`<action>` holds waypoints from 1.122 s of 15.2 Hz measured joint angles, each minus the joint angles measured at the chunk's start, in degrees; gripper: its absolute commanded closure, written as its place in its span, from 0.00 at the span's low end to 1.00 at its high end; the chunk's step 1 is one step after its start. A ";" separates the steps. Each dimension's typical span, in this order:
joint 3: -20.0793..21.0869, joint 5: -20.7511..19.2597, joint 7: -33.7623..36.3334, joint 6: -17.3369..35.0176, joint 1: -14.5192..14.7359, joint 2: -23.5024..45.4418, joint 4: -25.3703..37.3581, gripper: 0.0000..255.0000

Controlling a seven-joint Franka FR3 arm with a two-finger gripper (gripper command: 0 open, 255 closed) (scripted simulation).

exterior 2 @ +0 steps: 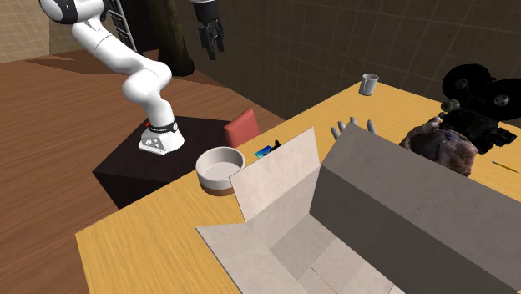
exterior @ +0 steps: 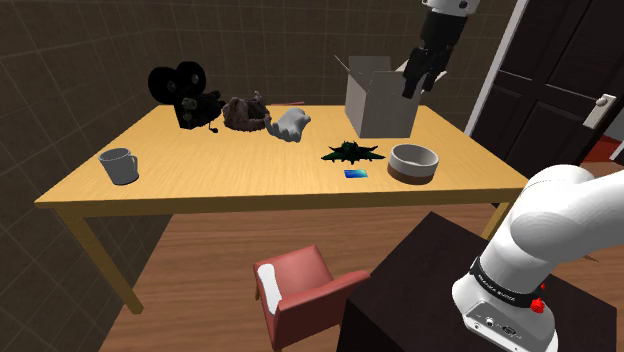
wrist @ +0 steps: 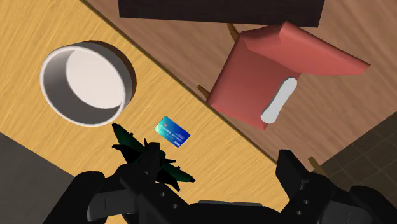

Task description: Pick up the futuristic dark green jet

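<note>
I count one gripper (wrist: 216, 167), its two black fingers spread wide and pinching nothing, hanging high over the table (exterior: 220, 175), with the one dark green jet (wrist: 149, 156) on the wood below, partly behind one finger. In the shoulder view one blue card (exterior: 355, 173) lies just at the jet's six o'clock. One bowl (exterior: 414, 169) sits near at three o'clock, its pale inside bare, with one open box (exterior: 385, 110) at one o'clock and one mug (exterior: 120, 165) far off at nine.
</note>
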 measured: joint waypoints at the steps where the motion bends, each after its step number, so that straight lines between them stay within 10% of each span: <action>1: 0.00 0.00 0.00 0.00 0.00 0.00 0.00 0.00; 17: -0.47 0.79 14.20 17.63 -5.45 31.14 8.29 0.00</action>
